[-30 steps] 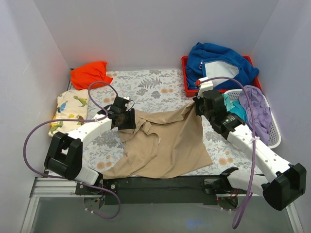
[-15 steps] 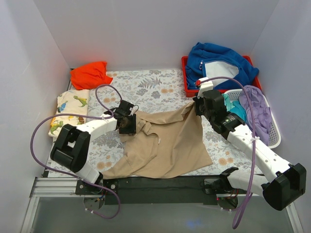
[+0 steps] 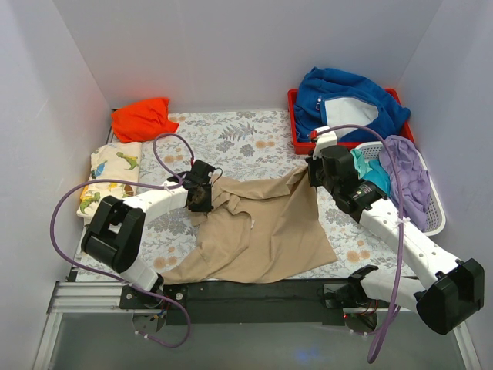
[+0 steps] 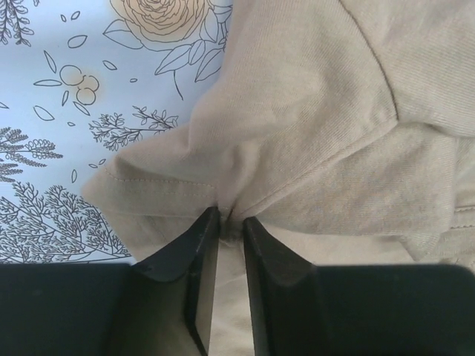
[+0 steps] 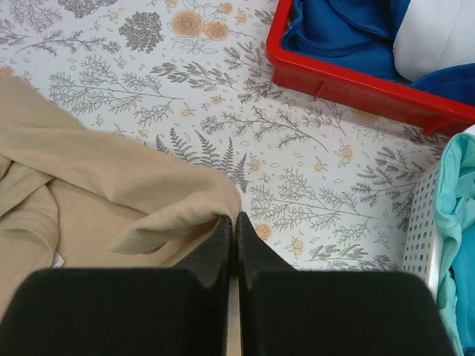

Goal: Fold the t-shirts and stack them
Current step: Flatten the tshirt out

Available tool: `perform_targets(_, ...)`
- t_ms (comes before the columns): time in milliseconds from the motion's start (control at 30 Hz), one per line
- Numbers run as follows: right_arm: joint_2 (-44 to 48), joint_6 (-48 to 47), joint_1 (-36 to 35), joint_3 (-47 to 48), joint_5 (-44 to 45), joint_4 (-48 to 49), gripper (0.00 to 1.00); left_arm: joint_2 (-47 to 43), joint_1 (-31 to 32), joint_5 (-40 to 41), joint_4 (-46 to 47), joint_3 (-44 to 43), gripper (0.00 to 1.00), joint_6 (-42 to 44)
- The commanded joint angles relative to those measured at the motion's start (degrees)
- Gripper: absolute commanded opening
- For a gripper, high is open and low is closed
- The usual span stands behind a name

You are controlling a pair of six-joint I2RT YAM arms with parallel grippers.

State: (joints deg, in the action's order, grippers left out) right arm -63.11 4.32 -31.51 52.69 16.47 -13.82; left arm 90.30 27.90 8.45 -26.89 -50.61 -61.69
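Plain tan cotton t-shirt [image 3: 262,227] lies rumpled and unfolded mid floral bench [image 3: 254,139]. Long axis slants near-left to far-right; neck end unclear. Left gripper [image 4: 230,220] pinches its left edge. Right gripper [image 5: 231,217] is clamped on its far-right corner. Cream dinosaur-print t-shirt [image 3: 108,179] at left looks folded. Orange t-shirt [image 3: 140,117] sits bunched behind it. No stack yet.

The tan t-shirt [image 4: 334,111] runs off the left wrist view's right edge. The red tray [image 5: 349,80] is cut off at the top.
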Motion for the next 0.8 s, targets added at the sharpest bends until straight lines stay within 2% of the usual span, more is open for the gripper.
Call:
perform_targets(0,1.3,0.3,0.3,0.0,0.0,1.5,0.01,-2.5,0.2,2.5,-0.8,-2.3,0.2,0.7)
perform_targets(100,1.1,0.3,0.3,0.1,-0.1,1.5,0.01,-2.4,0.2,2.1,-0.9,-2.7,0.26,0.8)
perform_targets(233,0.9,0.4,0.3,0.1,-0.4,1.5,0.01,-2.1,0.2,2.0,-0.8,-2.7,0.26,0.6)
perform_targets(367,0.8,0.4,0.3,0.1,-0.6,1.4,0.01,-2.2,0.1,2.0,-0.3,-2.4,0.22,0.4)
perform_targets(500,0.6,0.6,0.3,0.1,-0.9,1.6,0.01,-2.8,0.2,1.6,0.3,-2.4,0.13,0.3)
perform_targets(600,0.4,0.6,0.4,0.0,-1.1,1.6,0.01,-4.0,0.2,0.6,1.1,-2.4,0.11,0.5)
perform_targets(700,0.4,0.5,0.3,-0.1,-1.1,1.4,0.01,-5.4,0.2,0.1,1.0,-2.9,0.14,0.9)
perform_targets(767,0.4,0.5,0.4,-0.2,-1.0,1.5,0.01,-6.5,0.2,0.2,1.1,-3.1,0.07,1.0)
